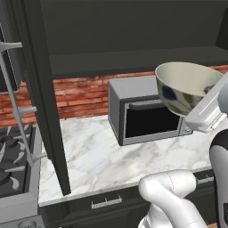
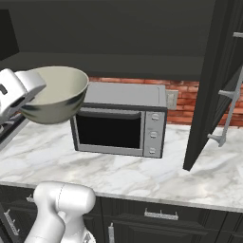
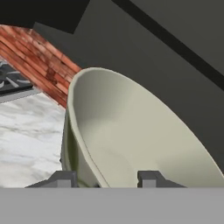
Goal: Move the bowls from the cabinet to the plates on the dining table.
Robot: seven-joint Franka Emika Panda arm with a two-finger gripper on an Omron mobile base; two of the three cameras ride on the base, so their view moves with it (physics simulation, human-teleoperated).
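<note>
Left base view: I see the bowl point(image 1: 187, 87) aloft over the surface point(image 1: 98, 156), before the microwave point(image 1: 147, 116).
Right base view: it's tilted.
Hand view: my hand point(image 3: 105, 178) pinches its near rim, one finger inside, one outside.

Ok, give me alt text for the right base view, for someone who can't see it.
The robot's fingers hold a cream-rimmed grey-green bowl by its rim, in the air at left above the marble counter. A grey microwave sits behind it; an open dark cabinet door hangs at right.
</note>
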